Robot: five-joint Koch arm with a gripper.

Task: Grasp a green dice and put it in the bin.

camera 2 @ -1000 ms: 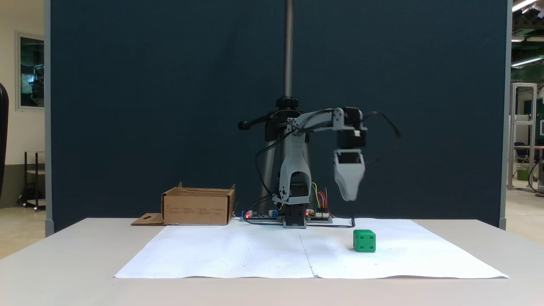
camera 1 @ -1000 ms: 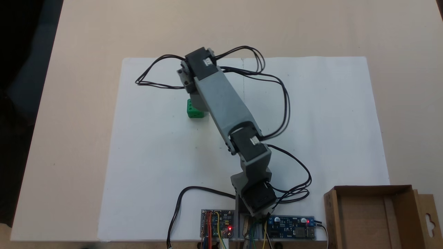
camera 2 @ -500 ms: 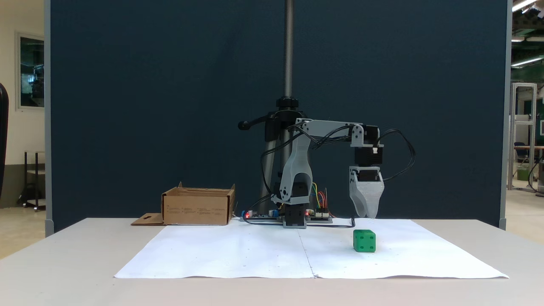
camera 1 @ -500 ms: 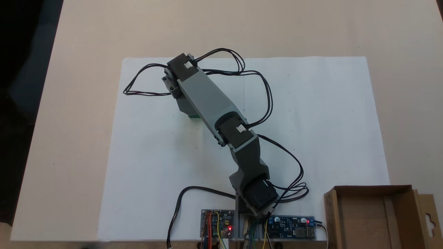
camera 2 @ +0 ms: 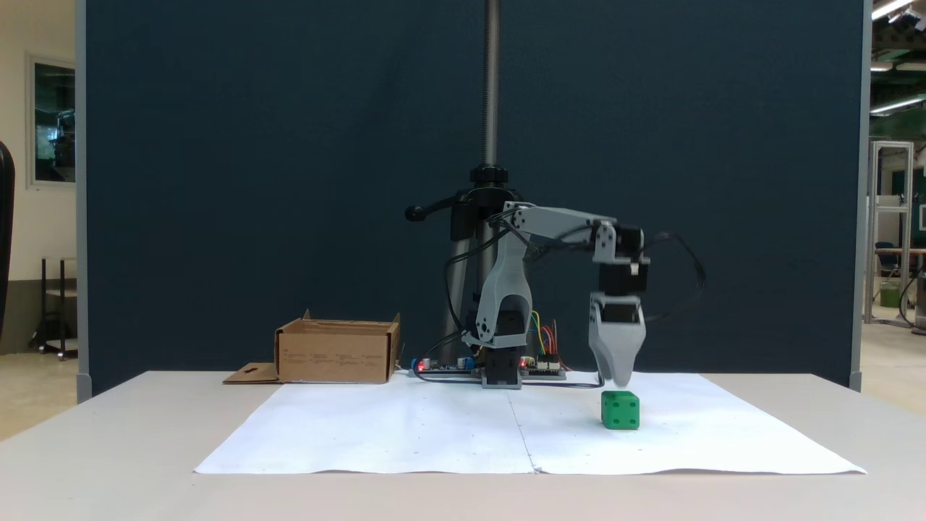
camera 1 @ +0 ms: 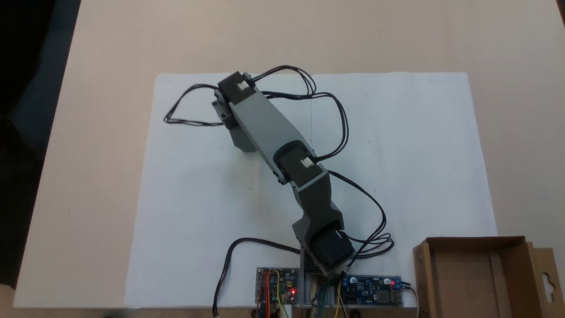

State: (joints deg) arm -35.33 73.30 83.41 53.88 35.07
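No brand or readable writing shows anywhere; the front wall of the bin (camera 2: 337,352) carries faint lines of small print, too small to read, and the white stickers on the arm's motors are illegible in both fixed views.

The green dice (camera 2: 621,410) sits on the white paper sheet (camera 2: 405,434) in the lower right of centre of a fixed view, its front face showing four pips. The claw (camera 2: 616,382) hangs pointing straight down directly above the dice, its tip just over the top face; whether it touches cannot be told. Only one grey tapered tip shows, the jaws lying one behind the other, so I cannot tell whether they stand apart or together. In the fixed view from above, the arm (camera 1: 269,132) stretches from the lower centre toward the upper left of the frame and covers the spot where the dice lies.

The bin stands at the left of centre in one fixed view and at the lower right corner (camera 1: 468,278) in the other, well apart from the dice, with its flap (camera 1: 547,278) and hang-hole cutout at the far right edge.

Counted: one dice, one bin, one arm, one paper sheet on the worktop (camera 1: 88,176), and two circuit boards (camera 1: 276,285) at the arm's base along the bottom edge, each with a red light lit.
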